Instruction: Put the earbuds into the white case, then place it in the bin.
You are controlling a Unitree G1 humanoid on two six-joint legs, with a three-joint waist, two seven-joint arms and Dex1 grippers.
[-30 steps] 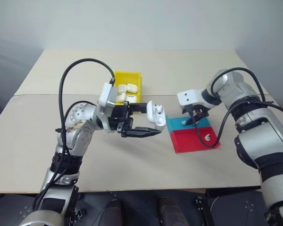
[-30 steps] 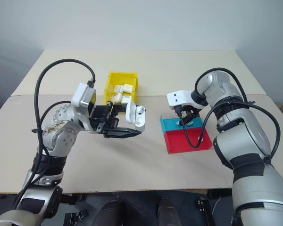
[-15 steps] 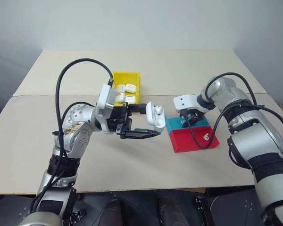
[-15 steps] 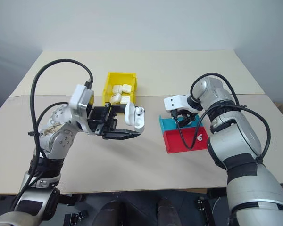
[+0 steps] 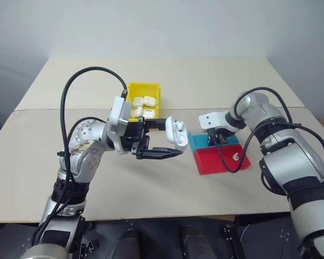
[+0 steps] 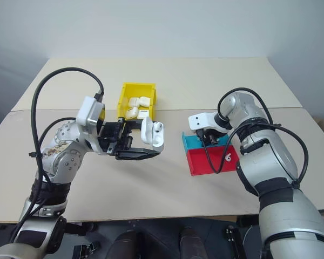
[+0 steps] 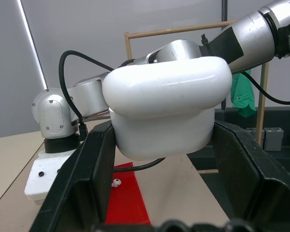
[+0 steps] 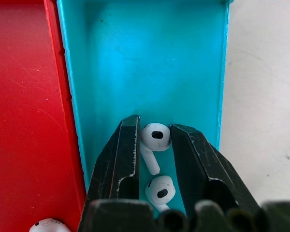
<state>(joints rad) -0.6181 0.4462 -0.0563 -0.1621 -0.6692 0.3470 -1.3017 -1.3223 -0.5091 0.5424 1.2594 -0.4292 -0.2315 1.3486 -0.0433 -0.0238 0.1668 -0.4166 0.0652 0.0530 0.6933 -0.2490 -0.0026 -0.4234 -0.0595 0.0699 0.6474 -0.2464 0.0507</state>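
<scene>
Head view: my left claw (image 5: 163,139) holds the small glossy white plastic case (image 5: 176,132), lid open, above the beige table (image 5: 151,189), near the yellow plastic bin (image 5: 144,90).

Right wrist view: my right claw (image 8: 154,137) is clenched around a tiny, slippery white earbud (image 8: 153,140) in the teal tray compartment (image 8: 145,63); I'd judge a grip at the head safest.

— Where was the left gripper (image 5: 163,139)?
— Raised off the table just in front of the yellow bin (image 5: 146,94), its arm bent at the elbow and its two black fingers pointing sideways toward the right arm, clamped on the white case (image 5: 176,131).

— And the right gripper (image 8: 153,145)?
— Well to the right of that bin, angled steeply down, its fingers drawn close on either side of an earbud (image 8: 155,137).
</scene>
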